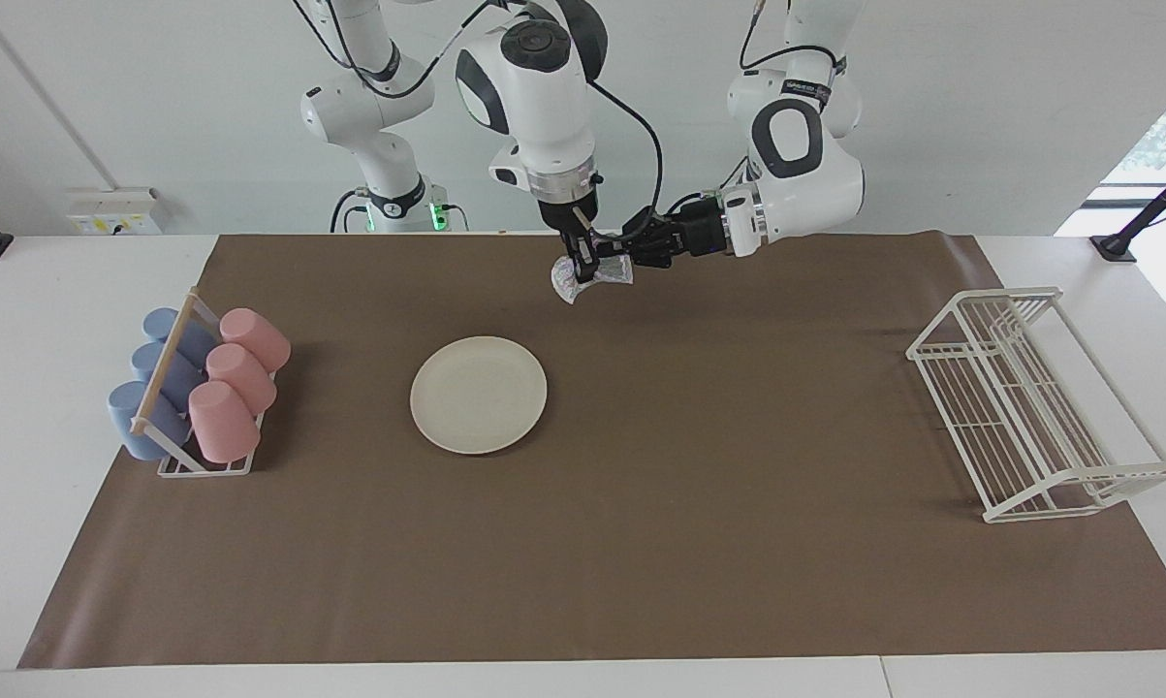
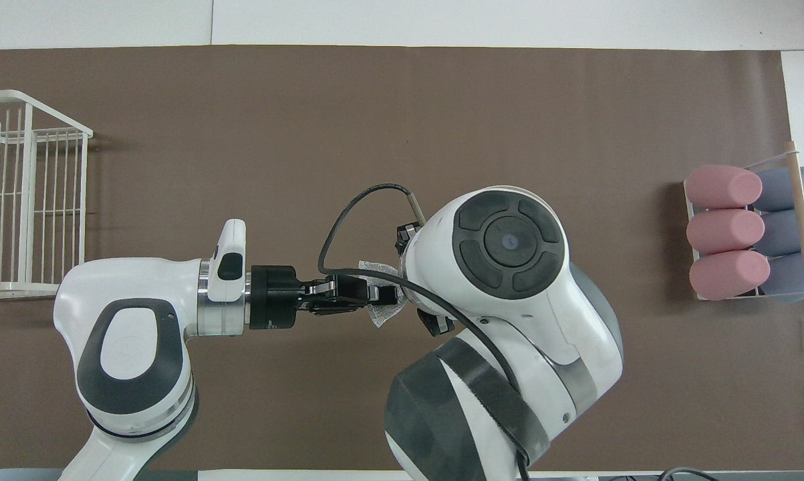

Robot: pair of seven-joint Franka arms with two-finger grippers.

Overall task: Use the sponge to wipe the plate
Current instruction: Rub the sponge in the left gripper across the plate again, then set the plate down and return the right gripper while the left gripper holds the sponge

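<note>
The cream-white plate [image 1: 479, 395] lies flat on the brown mat, toward the right arm's end of the table. In the overhead view the right arm hides it. The silvery mesh sponge [image 1: 568, 283] hangs in the air over the mat, near the middle of the table, and also shows in the overhead view [image 2: 381, 312]. My left gripper [image 1: 607, 262] reaches in level from the side and is shut on the sponge [image 2: 391, 294]. My right gripper [image 1: 583, 267] points straight down onto the same wad and touches it.
A rack of pink and blue cups [image 1: 204, 388] stands at the right arm's end of the mat [image 2: 749, 234]. A white wire rack [image 1: 1028, 407] stands at the left arm's end [image 2: 27, 200].
</note>
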